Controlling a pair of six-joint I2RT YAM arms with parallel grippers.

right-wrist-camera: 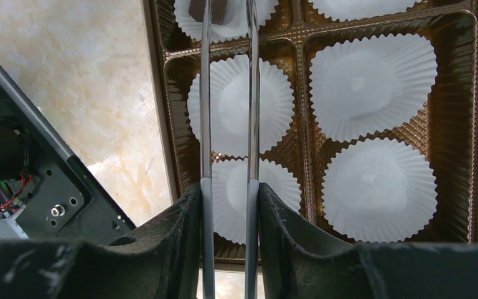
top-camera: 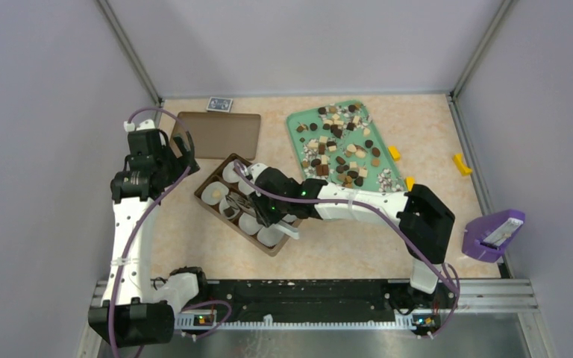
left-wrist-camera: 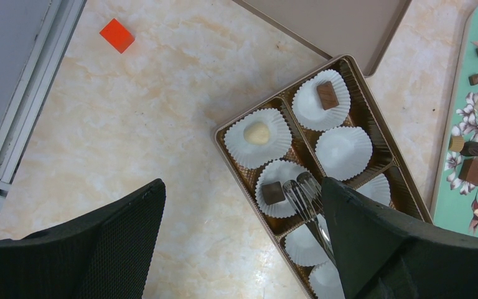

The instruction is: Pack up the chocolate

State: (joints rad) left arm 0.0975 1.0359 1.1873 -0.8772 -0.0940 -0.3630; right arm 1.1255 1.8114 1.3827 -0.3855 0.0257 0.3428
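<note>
Many small brown, tan and cream chocolate pieces lie on the green tray. The brown box holds white paper cups. Three of the cups hold chocolate: a cream round, a brown square and a dark square. My right gripper is shut on metal tongs. The tong tips stand slightly apart beside the dark square, and nothing shows between them. My left gripper hangs open above the table, left of the box, holding nothing.
The box's brown lid lies behind the box, with a card deck beyond it. Yellow blocks sit right of the tray. A purple holder stands at the right wall. A red block lies far left.
</note>
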